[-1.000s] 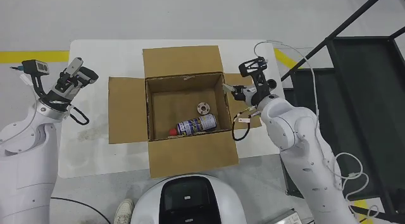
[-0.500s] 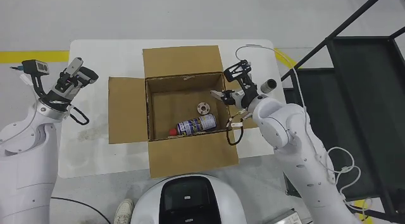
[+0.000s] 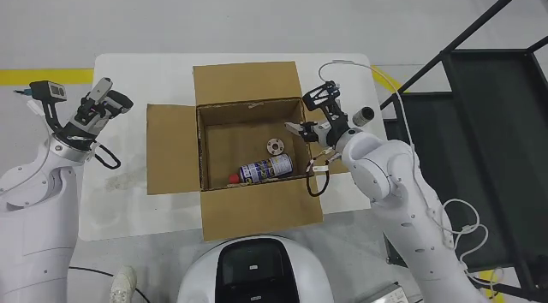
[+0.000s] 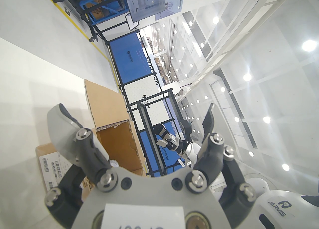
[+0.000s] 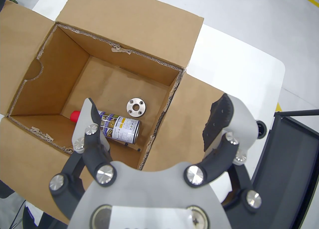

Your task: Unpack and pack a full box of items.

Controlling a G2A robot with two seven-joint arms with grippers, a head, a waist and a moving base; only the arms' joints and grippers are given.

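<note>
The brown cardboard box stands on the white table with all four flaps folded out. Only two items lie on its floor, so I judge it far from full. This is either the tail end of unpacking or an early point in packing, and the pictures do not settle which.

The white printed spray can with a red cap lies on its side against the box's near wall. Its long axis runs roughly along that wall, with the cap toward the left wall and the base toward the right. A round silver metal disc with bolt holes lies flat just beyond it, toward the box's middle.

The right gripper hangs over the box's right wall, jaws spread and empty. The left gripper is well left of the box, jaws also apart, holding nothing.
</note>
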